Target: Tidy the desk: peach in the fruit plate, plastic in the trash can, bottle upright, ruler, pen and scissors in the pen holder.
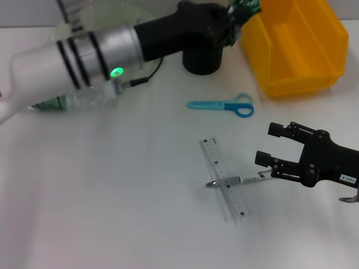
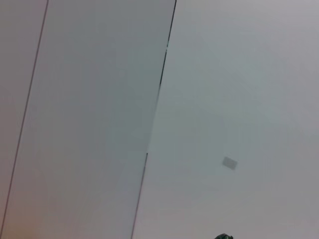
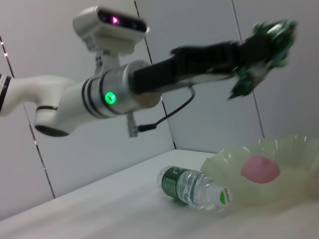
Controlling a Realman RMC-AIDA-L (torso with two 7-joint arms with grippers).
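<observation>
Left gripper (image 1: 242, 7) pinches green plastic (image 3: 264, 37) near the trash can (image 1: 297, 50).
Right gripper (image 1: 269, 147) spread, beside pen (image 1: 235, 180) lying across ruler (image 1: 227, 178); bottle (image 3: 194, 186) on its side.

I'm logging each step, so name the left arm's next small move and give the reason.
Probably carry on a little farther over the trash can and let go. The left gripper is raised by the bin's left side, toward its far end, clutching crumpled green plastic, not yet above its opening. The right gripper waits, open, by the pen and ruler.
</observation>
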